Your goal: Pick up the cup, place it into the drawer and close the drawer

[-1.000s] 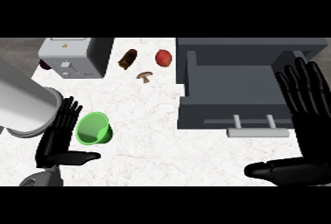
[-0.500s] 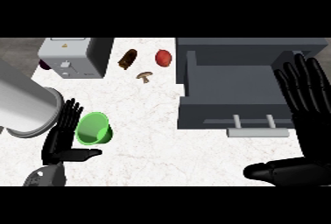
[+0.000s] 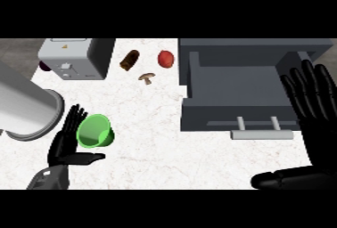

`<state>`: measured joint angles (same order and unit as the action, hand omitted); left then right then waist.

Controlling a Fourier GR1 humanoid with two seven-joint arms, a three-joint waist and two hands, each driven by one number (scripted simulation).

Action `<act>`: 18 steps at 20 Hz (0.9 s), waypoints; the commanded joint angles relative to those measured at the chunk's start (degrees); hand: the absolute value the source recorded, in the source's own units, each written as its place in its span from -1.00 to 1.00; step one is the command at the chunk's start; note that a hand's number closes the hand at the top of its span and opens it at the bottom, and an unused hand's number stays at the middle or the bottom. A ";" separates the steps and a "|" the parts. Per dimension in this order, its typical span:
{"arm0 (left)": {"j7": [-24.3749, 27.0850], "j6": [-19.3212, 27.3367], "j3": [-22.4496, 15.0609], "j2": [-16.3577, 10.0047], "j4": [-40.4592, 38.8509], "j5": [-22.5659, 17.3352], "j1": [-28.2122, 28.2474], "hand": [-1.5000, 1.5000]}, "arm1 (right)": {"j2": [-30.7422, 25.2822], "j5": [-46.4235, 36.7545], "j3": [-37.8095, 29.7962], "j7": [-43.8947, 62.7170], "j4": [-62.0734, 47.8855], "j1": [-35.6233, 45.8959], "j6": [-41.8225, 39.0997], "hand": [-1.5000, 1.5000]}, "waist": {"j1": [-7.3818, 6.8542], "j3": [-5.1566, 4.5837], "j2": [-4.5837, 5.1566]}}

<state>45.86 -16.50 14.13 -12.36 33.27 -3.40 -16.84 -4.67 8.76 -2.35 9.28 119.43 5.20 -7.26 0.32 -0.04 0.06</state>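
One white veined counter (image 3: 158, 138), grey drawer (image 3: 244, 89) open

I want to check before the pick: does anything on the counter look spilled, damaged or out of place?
Nothing stands out. The green cup sits beside the left hand with nothing spilled, and the drawer stands open, as the task needs.

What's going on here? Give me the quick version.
The robot's left hand is open close beside the green cup, fingers straight along its left side, not curled round it. The cup stands on the counter, not yet picked up, to the left of the open drawer. The right hand rests open, fingers up, at the view's right edge by the drawer.
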 commanded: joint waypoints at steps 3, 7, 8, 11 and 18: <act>3.13 0.26 -0.50 0.90 -5.60 0.66 -5.10 -1.00 | 2.13 -4.00 3.99 2.12 1.44 0.98 2.78 -1.00 | 0.00 0.00 0.00; 4.30 0.14 -1.02 1.87 -5.05 0.04 -3.10 -1.00 | -0.52 1.29 -2.29 -3.68 -2.81 -1.54 -1.99 -1.00 | -0.14 0.03 -0.05; 9.56 -2.33 -0.03 0.08 -14.42 1.27 -6.29 -1.00 | 0.74 -1.75 1.29 1.69 -0.01 2.35 1.56 -1.00 | 0.25 -0.04 0.13; 4.52 -4.60 -0.21 -0.22 -8.61 -1.07 -3.75 -1.00 | 0.68 -1.15 0.94 -0.26 0.86 -2.01 -0.03 -1.00 | -0.12 0.03 -0.07; 8.98 -7.85 1.69 -1.10 -17.39 -1.79 -8.82 -1.00 | 0.14 0.07 0.38 0.23 1.03 -1.23 -0.66 -1.00 | 0.62 -0.06 0.21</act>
<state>50.77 -18.62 14.91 -12.61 18.70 -4.29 -24.57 -4.49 8.85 -2.25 10.39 119.50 6.26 -7.10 0.63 -0.08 0.18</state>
